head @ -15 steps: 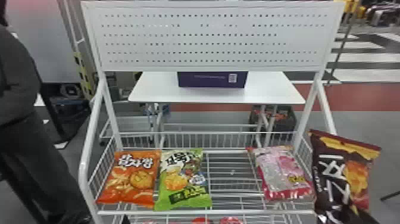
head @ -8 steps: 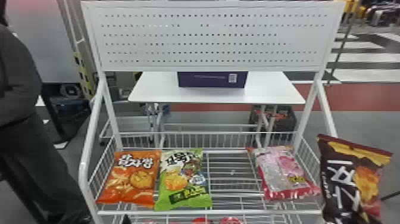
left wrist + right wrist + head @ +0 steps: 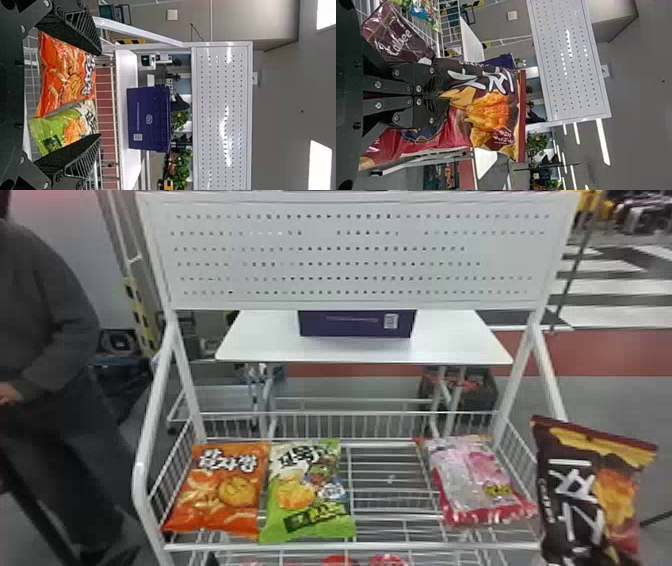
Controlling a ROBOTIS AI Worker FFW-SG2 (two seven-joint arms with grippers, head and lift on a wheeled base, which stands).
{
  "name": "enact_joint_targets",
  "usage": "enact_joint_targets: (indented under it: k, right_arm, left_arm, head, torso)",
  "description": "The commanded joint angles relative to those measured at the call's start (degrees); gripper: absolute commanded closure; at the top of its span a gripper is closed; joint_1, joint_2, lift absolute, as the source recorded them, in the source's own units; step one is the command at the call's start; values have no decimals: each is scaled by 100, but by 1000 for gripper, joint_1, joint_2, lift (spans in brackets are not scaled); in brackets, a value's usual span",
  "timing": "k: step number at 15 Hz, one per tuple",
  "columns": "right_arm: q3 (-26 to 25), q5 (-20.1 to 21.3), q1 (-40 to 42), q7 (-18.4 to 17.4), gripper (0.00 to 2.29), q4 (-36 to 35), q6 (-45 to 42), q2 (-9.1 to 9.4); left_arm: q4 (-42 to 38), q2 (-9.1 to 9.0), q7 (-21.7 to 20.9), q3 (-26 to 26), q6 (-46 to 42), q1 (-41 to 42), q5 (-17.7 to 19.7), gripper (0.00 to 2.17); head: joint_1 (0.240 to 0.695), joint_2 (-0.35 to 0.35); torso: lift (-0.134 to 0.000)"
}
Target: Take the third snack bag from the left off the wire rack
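Observation:
On the white wire rack [image 3: 150, 450] lie an orange snack bag [image 3: 220, 490], a green one [image 3: 307, 490], a bare gap, then a pink one [image 3: 475, 480]. A dark brown snack bag [image 3: 590, 495] hangs upright just outside the rack's right end, off the shelf. In the right wrist view my right gripper [image 3: 435, 99] is shut on this brown bag [image 3: 486, 107] near its lower part. My left gripper [image 3: 93, 95] is open with nothing between its fingers; beyond it lie the orange bag [image 3: 63, 75] and the green bag [image 3: 59, 130].
A perforated white panel [image 3: 350, 250] rises behind the rack. Farther back stands a white table [image 3: 450, 345] with a purple box [image 3: 356, 323]. A person in dark clothes [image 3: 40, 340] stands at the left. Red items [image 3: 350, 561] peek from a lower shelf.
The brown bag has moved right and a little down, away from the rack's right end. The bags on the shelf have not moved.

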Motion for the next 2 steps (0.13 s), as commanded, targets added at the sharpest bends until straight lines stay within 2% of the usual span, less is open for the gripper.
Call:
enact_joint_targets:
  k: [1,2]
  right_arm:
    - [-2,13,15,0,2013,0,0,0]
    - [-2,13,15,0,2013,-9,0,0]
  left_arm:
    - [-9,-9,0,0,0,14,-16,167]
    - [-18,-9,0,0,-18,31,-25,167]
  head:
    - [499,0]
    - [499,0]
  torso:
    - [0]
    - [0]
